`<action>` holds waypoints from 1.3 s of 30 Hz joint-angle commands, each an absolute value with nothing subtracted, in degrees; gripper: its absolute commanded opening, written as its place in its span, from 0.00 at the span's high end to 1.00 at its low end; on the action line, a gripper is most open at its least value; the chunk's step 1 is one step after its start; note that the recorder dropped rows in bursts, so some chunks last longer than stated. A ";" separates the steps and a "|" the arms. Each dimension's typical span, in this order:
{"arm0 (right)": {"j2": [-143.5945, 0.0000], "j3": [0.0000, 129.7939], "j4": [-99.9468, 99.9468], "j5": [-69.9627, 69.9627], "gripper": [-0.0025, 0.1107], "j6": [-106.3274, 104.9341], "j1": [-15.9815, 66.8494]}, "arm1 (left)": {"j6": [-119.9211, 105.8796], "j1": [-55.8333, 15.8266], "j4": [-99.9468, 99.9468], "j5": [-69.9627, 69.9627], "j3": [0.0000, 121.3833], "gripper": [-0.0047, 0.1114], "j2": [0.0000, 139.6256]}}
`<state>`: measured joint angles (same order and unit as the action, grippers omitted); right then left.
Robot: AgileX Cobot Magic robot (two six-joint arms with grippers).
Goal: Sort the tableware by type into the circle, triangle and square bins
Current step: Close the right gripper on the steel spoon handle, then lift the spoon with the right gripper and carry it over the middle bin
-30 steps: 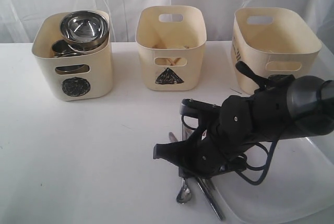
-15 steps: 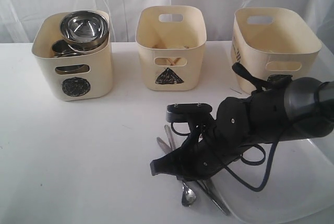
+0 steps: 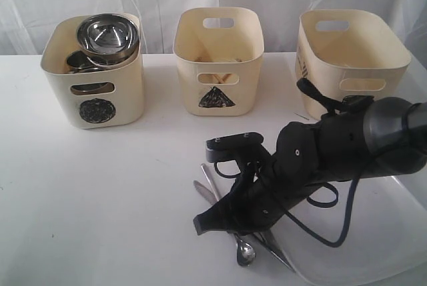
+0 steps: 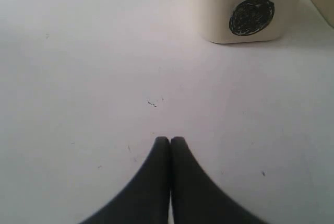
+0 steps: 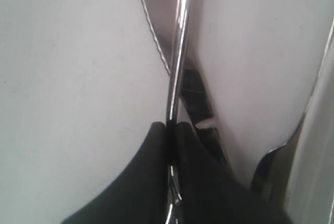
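Spoon [image 5: 179, 51] between right fingers [image 5: 147, 182]; knife [image 5: 164, 10] beneath

A circle [image 3: 97, 110] marks left bin [image 3: 60, 86], triangle [image 3: 215, 97] middle bin [image 3: 248, 76].

Three cream bins stand beyond the right pincer [image 3: 199, 223]: one circle bin [image 3: 93, 93], one triangle bin [image 3: 219, 73] and one square bin [image 3: 350, 66]. One steel bowl [image 3: 107, 33] tops the circle bin, with perhaps two mugs [image 3: 79, 63] beneath it, only partly visible. At the right pincer's tips are three cutlery pieces: one spoon [image 3: 245, 253], one knife [image 5: 162, 4] and one fork [image 5: 269, 166]. One large white plate [image 3: 393, 233] lies to the right of it. There are two pincers, counting the left pincer [image 4: 170, 140].
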<state>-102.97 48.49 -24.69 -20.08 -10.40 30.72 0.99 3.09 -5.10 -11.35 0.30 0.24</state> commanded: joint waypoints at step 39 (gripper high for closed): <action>-89.48 52.70 -46.26 -5.58 0.98 -29.72 30.21 | 1.23 3.25 -5.44 -11.11 0.00 0.96 0.00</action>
<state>-91.52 52.41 -46.33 -10.37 -28.88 30.84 0.99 3.09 -5.10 -11.35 0.30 0.24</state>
